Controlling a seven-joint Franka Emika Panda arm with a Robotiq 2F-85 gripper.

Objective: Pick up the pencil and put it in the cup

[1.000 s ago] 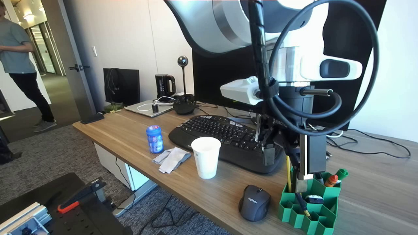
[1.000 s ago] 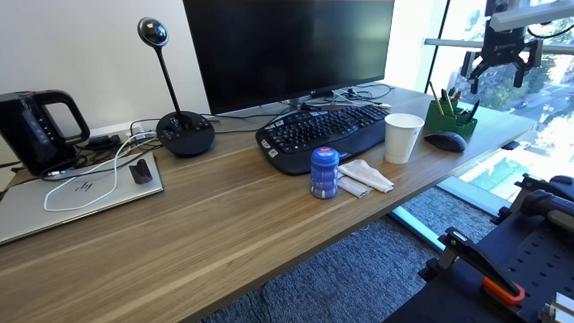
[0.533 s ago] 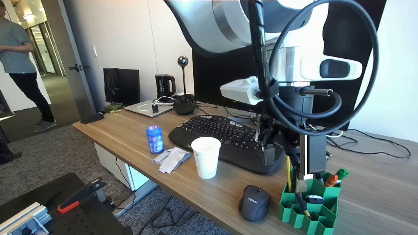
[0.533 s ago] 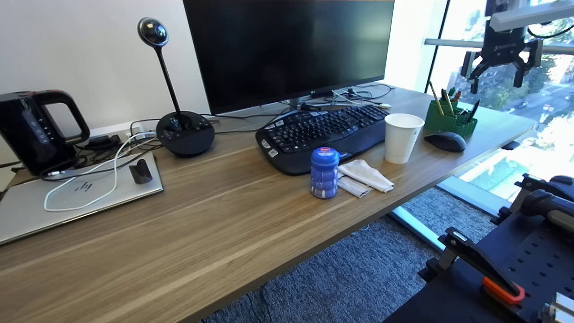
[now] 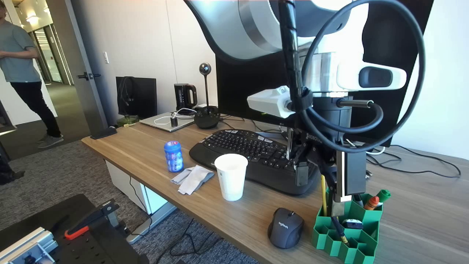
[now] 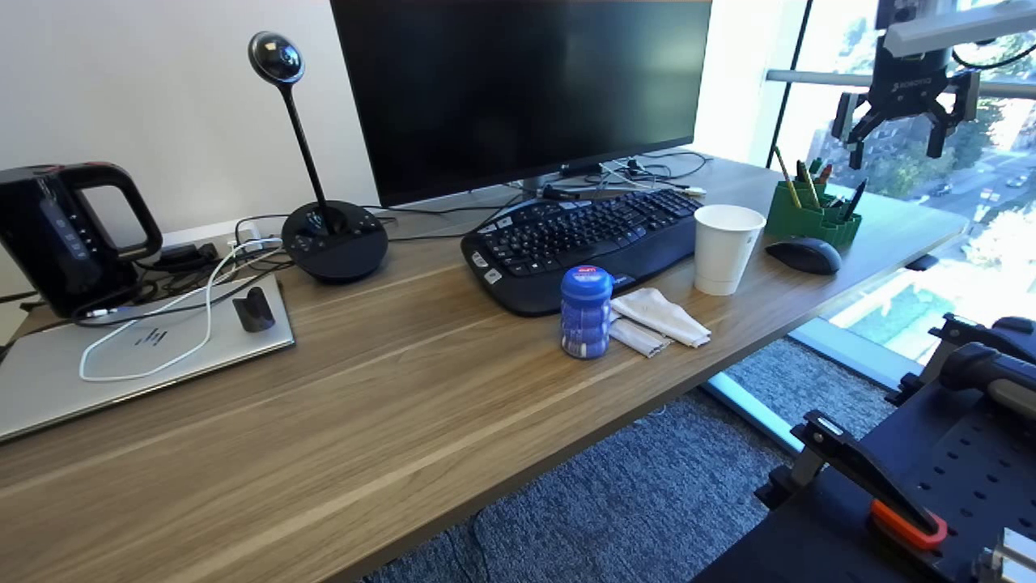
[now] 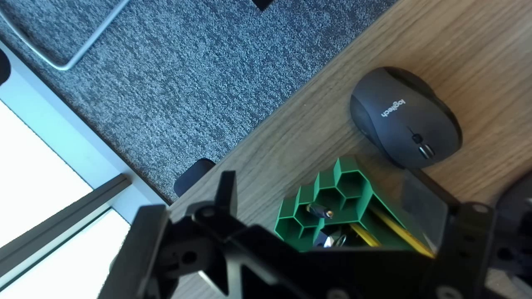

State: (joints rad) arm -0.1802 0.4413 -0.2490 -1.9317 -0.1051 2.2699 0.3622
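Observation:
A yellow pencil (image 6: 787, 180) leans upright in the green honeycomb holder (image 5: 346, 247) near the desk's front edge. Seen from the wrist, the pencil (image 7: 404, 232) runs along one side of the holder (image 7: 349, 182), its near end by a fingertip; a shorter yellow strip shows beside it. My gripper (image 6: 896, 151) hangs above the holder with its jaws wide apart and nothing between them. In an exterior view the gripper (image 5: 319, 193) partly covers the holder and the pencil (image 5: 324, 196). The white cup (image 5: 231, 179) stands upright on the desk, on the far side of the mouse from the holder.
A dark mouse (image 5: 286, 228) sits between holder and cup. Behind lies a black keyboard (image 6: 599, 243), with the monitor (image 6: 526, 89) farther back. Beside the cup are folded wipes (image 6: 660, 320) and a small blue can (image 6: 586, 312). Pens and a marker (image 5: 383, 195) also stand in the holder.

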